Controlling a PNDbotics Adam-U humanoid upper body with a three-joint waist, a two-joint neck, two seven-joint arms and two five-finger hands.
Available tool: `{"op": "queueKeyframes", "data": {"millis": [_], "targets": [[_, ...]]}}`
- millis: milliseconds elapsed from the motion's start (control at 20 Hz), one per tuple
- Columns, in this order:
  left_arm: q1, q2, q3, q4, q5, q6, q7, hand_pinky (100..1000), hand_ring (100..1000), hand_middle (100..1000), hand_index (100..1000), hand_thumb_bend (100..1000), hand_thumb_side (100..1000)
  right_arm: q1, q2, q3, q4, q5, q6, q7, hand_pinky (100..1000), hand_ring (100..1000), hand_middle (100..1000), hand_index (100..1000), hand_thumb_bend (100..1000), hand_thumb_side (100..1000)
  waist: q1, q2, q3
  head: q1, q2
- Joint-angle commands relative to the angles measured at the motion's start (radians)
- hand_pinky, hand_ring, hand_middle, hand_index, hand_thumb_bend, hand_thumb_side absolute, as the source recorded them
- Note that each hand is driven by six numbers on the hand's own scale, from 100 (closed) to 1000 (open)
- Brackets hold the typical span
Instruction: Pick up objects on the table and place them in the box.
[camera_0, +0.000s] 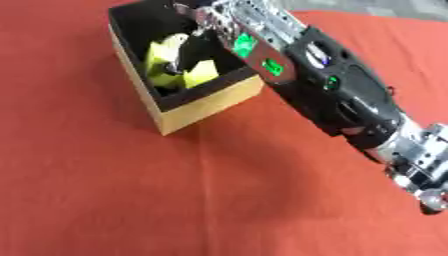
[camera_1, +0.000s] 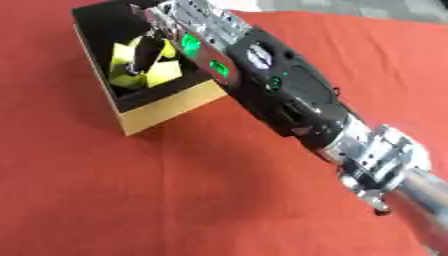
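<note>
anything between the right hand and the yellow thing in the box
Nothing: in the left eye view the right hand reaches into the box, a finger touching the yellow thing.

Both views looked steeply down from the robot's head onto the red cloth-covered table (camera_0: 131, 200), close enough that the cloth filled nearly the whole frame and only a strip of grey background showed at the upper right. The two eyes sat side by side and faced the same way, so they shared almost the entire scene. The open tan cardboard box with a black lining (camera_0: 206, 107) lay in the upper left of each frame, further left in the right eye view. The black and silver right arm (camera_1: 289, 100) crossed diagonally from lower right to the box; the right eye view showed more of its silver lower end.
</note>
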Motion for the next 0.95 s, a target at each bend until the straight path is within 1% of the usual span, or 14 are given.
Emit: {"op": "queueKeyframes", "data": {"millis": [50, 100, 200, 250, 300, 400, 500, 650, 700, 750, 800, 900, 950], "targets": [[-0.004, 0.004, 0.003, -0.02, -0.004, 0.0, 0.001, 473, 596, 694, 569, 100, 569, -0.018, -0.014, -0.026, -0.014, 0.034, 0.137, 0.143, 984, 1000, 876, 987, 524, 320, 0.014, -0.025, -0.003, 0.001, -0.002], [-0.003, 0.004, 0.004, -0.02, -0.005, 0.0, 0.001, 473, 596, 694, 569, 100, 569, -0.018, -0.015, -0.035, -0.028, 0.041, 0.137, 0.143, 982, 996, 873, 983, 507, 327, 0.015, -0.026, -0.004, 0.001, -0.002], [-0.002, 0.004, 0.005, -0.02, -0.007, 0.0, 0.002, 473, 596, 694, 569, 100, 569, -0.018, -0.02, -0.055, -0.063, 0.056, 0.14, 0.143, 981, 994, 872, 983, 500, 329, 0.017, -0.028, -0.006, 0.004, -0.001], [0.0, 0.004, 0.005, -0.02, -0.008, 0.0, 0.003, 473, 596, 694, 569, 100, 569, -0.021, -0.025, -0.063, -0.079, 0.063, 0.139, 0.143, 979, 985, 867, 981, 473, 333, 0.018, -0.031, -0.009, 0.005, 0.001], [0.002, 0.003, 0.006, -0.02, -0.009, 0.0, 0.004, 473, 596, 694, 569, 100, 569, -0.029, -0.033, -0.078, -0.098, 0.073, 0.132, 0.143, 977, 982, 864, 979, 467, 333, 0.021, -0.033, -0.012, 0.007, 0.002], [0.005, 0.004, 0.008, -0.02, -0.01, 0.0, 0.008, 474, 596, 694, 570, 100, 569, -0.042, -0.055, -0.114, -0.14, 0.097, 0.11, 0.136, 952, 950, 845, 964, 402, 350, 0.026, -0.038, -0.02, 0.014, 0.006], [0.007, 0.005, 0.011, -0.02, -0.011, 0.0, 0.015, 474, 596, 693, 570, 100, 569, -0.051, -0.09, -0.154, -0.185, 0.124, 0.083, 0.115, 931, 919, 832, 949, 352, 334, 0.031, -0.043, -0.028, 0.023, 0.011], [0.007, 0.01, 0.014, -0.02, -0.013, -0.002, 0.028, 476, 597, 693, 572, 100, 569, -0.043, -0.154, -0.215, -0.255, 0.157, 0.04, 0.074, 911, 870, 814, 920, 209, 332, 0.041, -0.051, -0.043, 0.041, 0.02], [0.007, 0.011, 0.015, -0.02, -0.012, -0.004, 0.033, 477, 597, 693, 573, 100, 569, -0.037, -0.177, -0.236, -0.278, 0.165, 0.026, 0.06, 907, 858, 810, 916, 174, 330, 0.045, -0.054, -0.049, 0.049, 0.022], [0.006, 0.013, 0.018, -0.02, -0.013, -0.004, 0.041, 478, 599, 693, 575, 100, 569, -0.025, -0.199, -0.259, -0.301, 0.173, 0.012, 0.046, 898, 841, 802, 910, 119, 306, 0.049, -0.057, -0.055, 0.058, 0.025], [0.004, 0.015, 0.02, -0.02, -0.013, -0.005, 0.049, 480, 600, 694, 577, 100, 569, -0.011, -0.222, -0.281, -0.324, 0.18, -0.002, 0.032, 894, 836, 801, 908, 100, 295, 0.053, -0.06, -0.061, 0.065, 0.027], [0.0, 0.021, 0.026, -0.02, -0.011, -0.007, 0.072, 484, 602, 695, 581, 100, 571, 0.027, -0.268, -0.327, -0.37, 0.195, -0.008, 0.003, 886, 830, 803, 903, 100, 318, 0.062, -0.066, -0.074, 0.084, 0.032], [-0.002, 0.024, 0.028, -0.02, -0.009, -0.008, 0.084, 487, 605, 697, 587, 100, 572, 0.049, -0.291, -0.349, -0.392, 0.195, -0.007, -0.01, 883, 830, 807, 899, 100, 353, 0.065, -0.068, -0.077, 0.09, 0.033]]}}
